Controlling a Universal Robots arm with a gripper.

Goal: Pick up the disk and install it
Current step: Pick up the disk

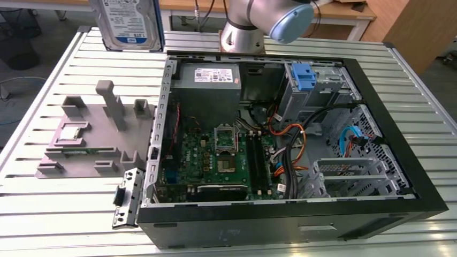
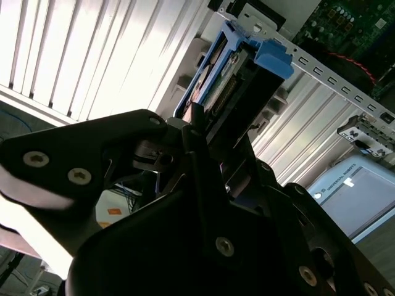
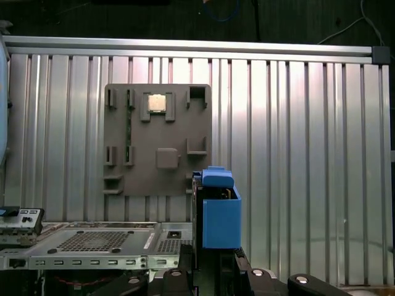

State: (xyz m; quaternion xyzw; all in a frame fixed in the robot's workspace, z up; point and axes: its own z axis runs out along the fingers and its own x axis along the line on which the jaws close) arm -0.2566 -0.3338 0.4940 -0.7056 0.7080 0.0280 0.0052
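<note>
black claw (image 2: pixel 213 139) clenched on flat silver hard disk with blue plastic rails (image 1: pixel 128 24), its long axis pointing straight out, beside the open black computer case (image 1: pixel 286 230).

Work surface: ribbed aluminium tabletop (image 1: pixel 50 214) with slats running across, showing bright glare in the second wrist view. Wooden furniture (image 1: pixel 418 27) stands beyond it, at the exterior view's right. Grey floor (image 1: pixel 441 85) lies alongside.

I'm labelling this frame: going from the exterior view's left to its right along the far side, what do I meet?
First the disk → grey power supply inside the case → blue bracket in the drive bay.
</note>
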